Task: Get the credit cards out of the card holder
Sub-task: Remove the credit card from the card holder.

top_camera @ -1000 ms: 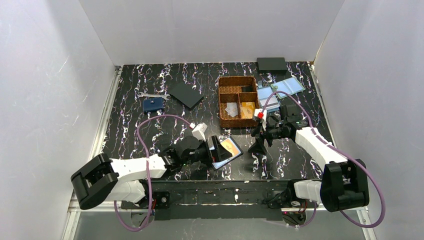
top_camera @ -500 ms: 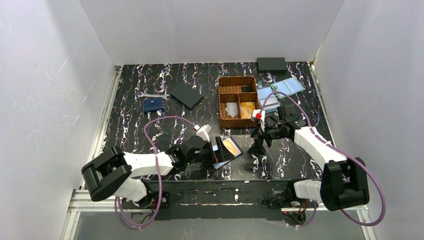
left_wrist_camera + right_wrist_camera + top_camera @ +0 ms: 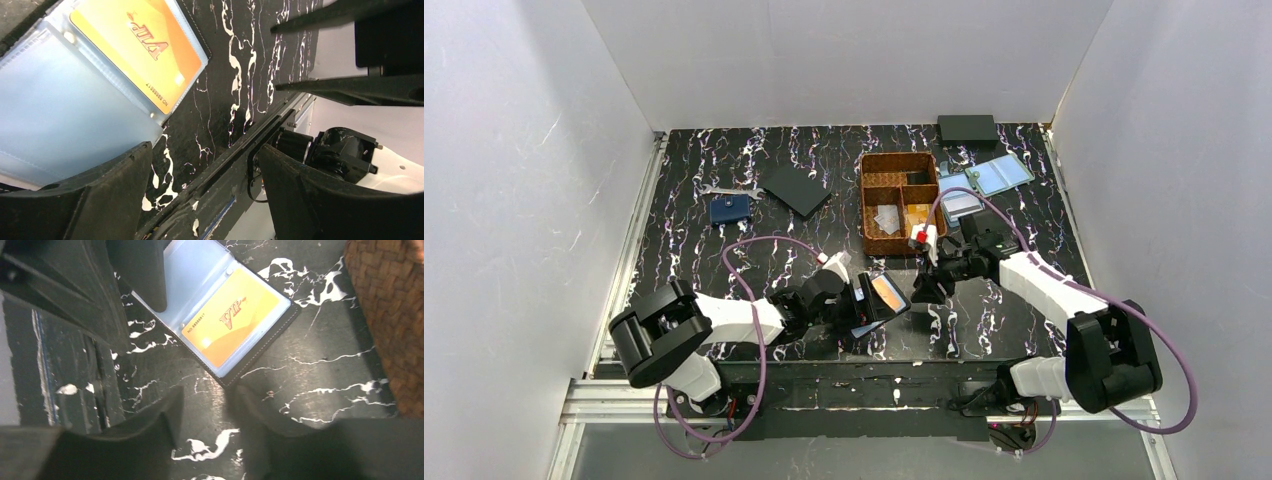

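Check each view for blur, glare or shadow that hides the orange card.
Top external: evenly lit and sharp, the orange card small but clear. Left wrist: card lettering readable, left end effector fingers dark and soft, overexposed white at right. Right wrist: card sharp, right end effector fingers blurred black.

A woven basket (image 3: 864, 205) sits near the tabletop's (image 3: 674, 220) far edge, a black box (image 3: 967, 128) and pale blue holders (image 3: 1000, 175) toward its far-right corner, a navy wallet (image 3: 729, 209) left.
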Available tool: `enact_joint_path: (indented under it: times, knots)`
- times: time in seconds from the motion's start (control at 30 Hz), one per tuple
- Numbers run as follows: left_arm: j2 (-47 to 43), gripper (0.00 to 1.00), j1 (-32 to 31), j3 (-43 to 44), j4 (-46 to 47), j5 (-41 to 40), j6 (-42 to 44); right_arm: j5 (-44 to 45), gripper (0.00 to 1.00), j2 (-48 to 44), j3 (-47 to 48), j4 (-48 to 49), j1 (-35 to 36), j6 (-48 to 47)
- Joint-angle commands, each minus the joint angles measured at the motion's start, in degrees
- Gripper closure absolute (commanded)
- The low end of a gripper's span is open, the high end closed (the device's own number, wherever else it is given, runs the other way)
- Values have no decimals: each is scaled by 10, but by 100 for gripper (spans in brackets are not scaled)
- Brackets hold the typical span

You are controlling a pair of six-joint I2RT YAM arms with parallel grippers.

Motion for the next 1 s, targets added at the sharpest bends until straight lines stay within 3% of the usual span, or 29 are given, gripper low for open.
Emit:
enact_joint_path:
  times: [0.0,0.1,0.2,0.57,0.97]
  knots:
    - [-1,25,2,7,2,-41,-9,36,58,19,13,68,29,60]
    - [-1,25,3,4,2,-75,-8,46,70,37,23,86,39,98]
    - [4,27,3,10,2,-83,-5,41,74,57,33,99,41,140]
    - [2,38,6,13,3,-132,-25,8,72,95,7,217,40,330]
    - [19,39,8,16,3,-156,-60,39,66,120,-19,304,40,489]
